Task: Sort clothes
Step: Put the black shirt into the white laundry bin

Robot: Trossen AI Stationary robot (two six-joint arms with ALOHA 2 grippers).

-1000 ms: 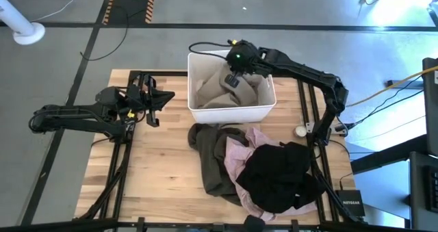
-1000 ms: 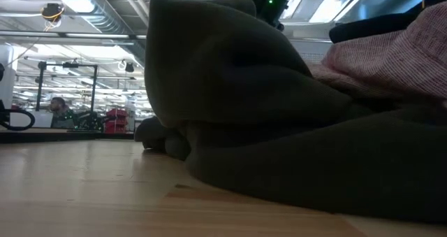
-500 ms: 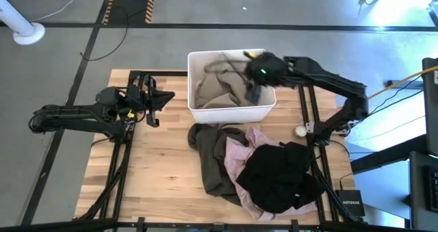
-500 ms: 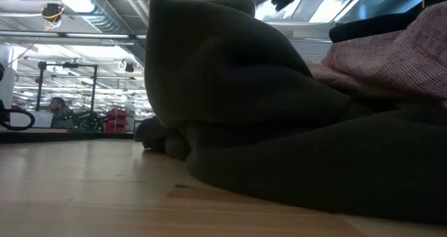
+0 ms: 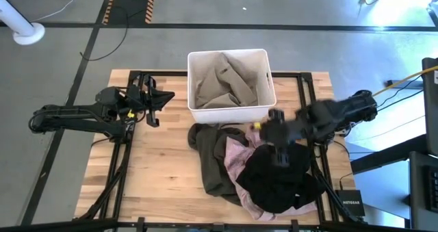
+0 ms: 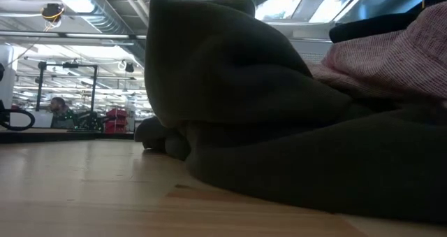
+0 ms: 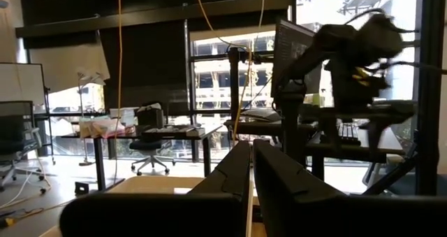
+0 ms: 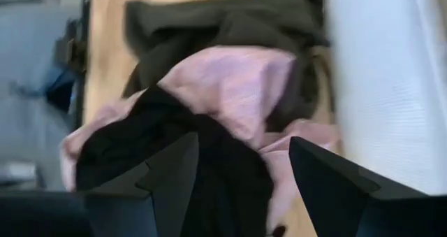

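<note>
A beige garment (image 5: pixel 222 85) lies crumpled inside the white bin (image 5: pixel 263 107) at the table's far middle. In front of the bin lies a pile. A dark olive garment (image 5: pixel 213 157) rests on the wood, a light pink one (image 5: pixel 239 150) lies on it, and a black one (image 5: pixel 280 176) is on top. My right gripper (image 5: pixel 277 133) hovers open above the pile's far right part. In its wrist view the right gripper (image 8: pixel 241 174) has the black garment (image 8: pixel 140 146) and the pink garment (image 8: pixel 230 83) below it. My left gripper (image 5: pixel 154 98) waits shut at the table's left.
The bin's near wall (image 8: pixel 391 76) stands close beside my right gripper. A small white round object (image 5: pixel 300 131) lies on the table right of the pile. Bare wood (image 5: pixel 154 177) stretches left of the pile. In the low view the olive garment (image 6: pixel 265 111) fills most of the picture.
My right gripper has left the bin and swung fast toward the table's right and near edge, and is now over the pile. The beige garment it was on stays in the bin, spread lower. The pile has not moved.
</note>
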